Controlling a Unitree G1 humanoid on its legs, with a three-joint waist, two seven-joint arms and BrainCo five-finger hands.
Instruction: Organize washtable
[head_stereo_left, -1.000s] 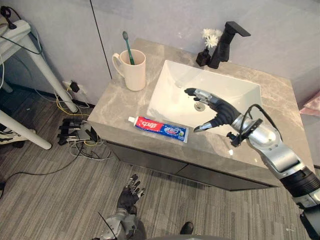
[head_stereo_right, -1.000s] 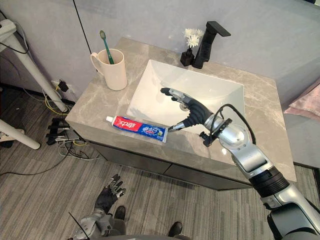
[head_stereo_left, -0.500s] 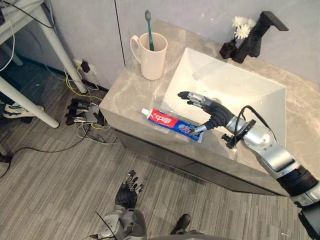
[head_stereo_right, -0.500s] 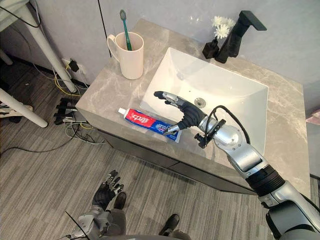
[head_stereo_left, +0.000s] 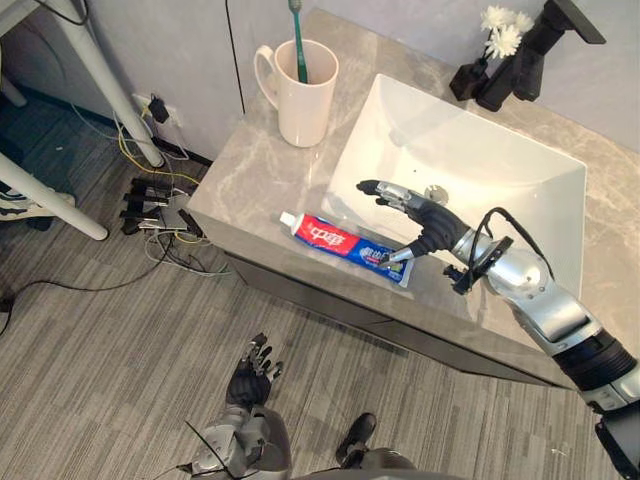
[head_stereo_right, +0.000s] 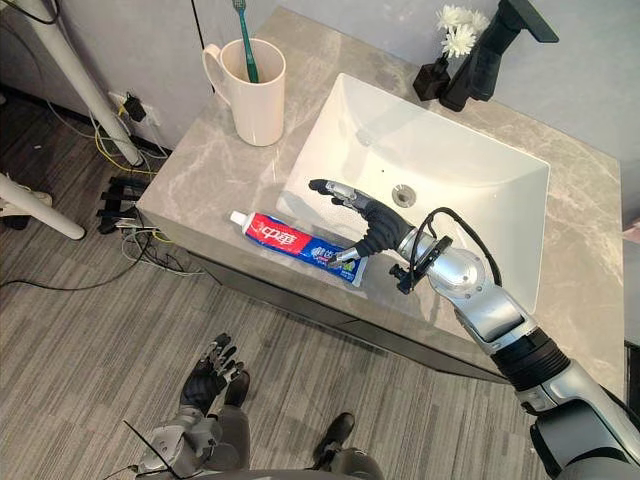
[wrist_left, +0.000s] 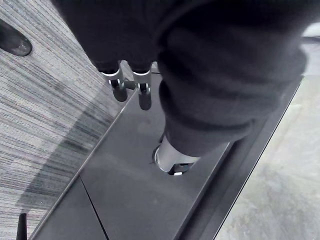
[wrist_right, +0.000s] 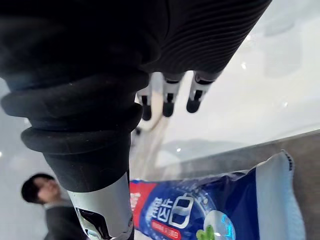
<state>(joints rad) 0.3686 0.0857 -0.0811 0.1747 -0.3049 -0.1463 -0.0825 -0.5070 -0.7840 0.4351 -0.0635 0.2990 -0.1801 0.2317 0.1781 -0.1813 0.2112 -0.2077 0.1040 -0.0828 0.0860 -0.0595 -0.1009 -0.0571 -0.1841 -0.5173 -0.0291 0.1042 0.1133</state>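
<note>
Left eye view: 1 toothpaste tube (head_stereo_left: 338, 243)

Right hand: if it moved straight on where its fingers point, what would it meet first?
Likely the sink's left rim; the right hand points straight fingers across the basin's front corner. Clearing that, the mug lies near the line; height unclear.

The toothpaste tube (head_stereo_left: 345, 248) is red, white and blue, the mug (head_stereo_left: 303, 95) cream, the toothbrush (head_stereo_left: 298, 25) green. The desk (head_stereo_left: 250, 180) is grey marble with pale veins, the sink (head_stereo_left: 470, 150) plain white, the faucet (head_stereo_left: 530, 50) black. The floor (head_stereo_left: 120, 350) is grey with thin stripes.
</note>
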